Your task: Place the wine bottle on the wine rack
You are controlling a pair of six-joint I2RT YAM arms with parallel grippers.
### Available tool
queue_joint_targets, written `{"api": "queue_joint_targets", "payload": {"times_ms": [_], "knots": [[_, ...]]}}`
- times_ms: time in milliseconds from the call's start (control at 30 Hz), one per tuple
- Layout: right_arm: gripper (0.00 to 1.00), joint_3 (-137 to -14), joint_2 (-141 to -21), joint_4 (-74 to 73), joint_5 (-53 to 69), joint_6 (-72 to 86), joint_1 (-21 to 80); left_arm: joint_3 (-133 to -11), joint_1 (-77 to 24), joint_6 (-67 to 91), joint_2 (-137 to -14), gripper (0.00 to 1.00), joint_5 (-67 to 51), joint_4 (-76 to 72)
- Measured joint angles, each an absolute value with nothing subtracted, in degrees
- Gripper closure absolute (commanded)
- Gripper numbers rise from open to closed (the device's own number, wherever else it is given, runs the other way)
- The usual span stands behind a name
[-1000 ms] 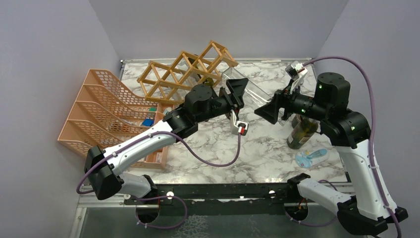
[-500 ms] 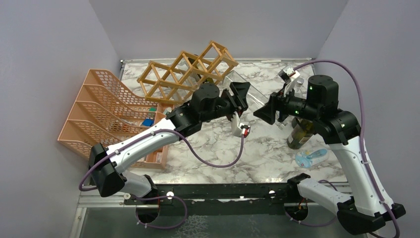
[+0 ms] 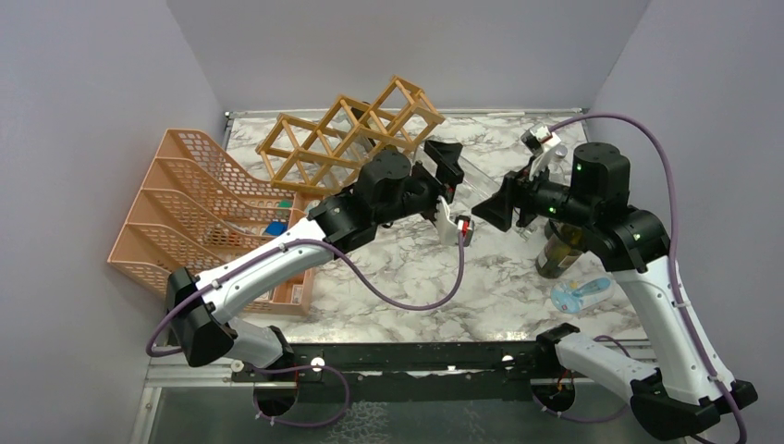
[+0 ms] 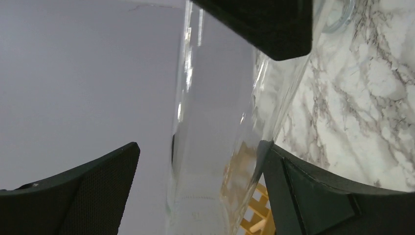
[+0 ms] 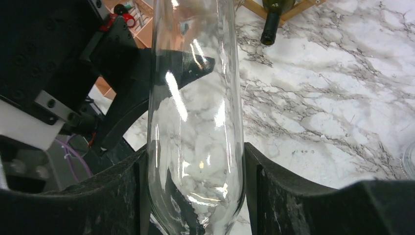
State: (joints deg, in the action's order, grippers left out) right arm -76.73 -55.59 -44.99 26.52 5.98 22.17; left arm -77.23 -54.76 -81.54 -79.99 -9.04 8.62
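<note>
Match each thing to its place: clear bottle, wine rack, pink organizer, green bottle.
Things:
1. clear bottle
2. wine rack
3. pink organizer
4. green bottle

Places:
A. far back of the table
B. right side of the table
C. clamped in the right gripper
D. left side of the table

Pairs: 1-C, 2-A, 3-D, 4-B

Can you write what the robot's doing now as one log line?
left gripper: open around clear bottle | right gripper: shut on clear bottle | wine rack: clear bottle not yet placed
</note>
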Motion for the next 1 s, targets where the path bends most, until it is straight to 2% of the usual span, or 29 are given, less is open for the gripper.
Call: {"api": "queue_joint_targets", "payload": {"times_ms": [433,567,733,867,900,1000], "knots": [[0.99,-73.71,-54.94,-42.63,18.52,8.69,22.41,-62.35,-54.89,-59.99,-70.57,0.01,-6.33,0.73],[0.99,-69.93,-54.63,-40.18,14.83,9.65,22.39,-56.25,-54.89,-48.69,-69.1,0.01,4.01,-7.77],[0.99,-62.96,-55.16,-37.58,11.84,10.72,22.39,-54.37,-54.87,-33.17,-67.37,0.05,17.34,-12.86],[0.99,-57.93,-56.45,-34.59,11.44,11.25,22.39,-51.86,-54.87,-15.33,-63.64,0.05,26.59,-12.67],[0.99,-57.23,-56.93,-33.93,11.46,11.42,22.39,-51.33,-54.87,-10.55,-62.74,0.02,27.92,-11.33],[0.99,-55.46,-59.37,-30.22,11.66,12.01,22.39,-50.65,-54.83,1.15,-61.78,0.01,28.71,-6.37]]}}
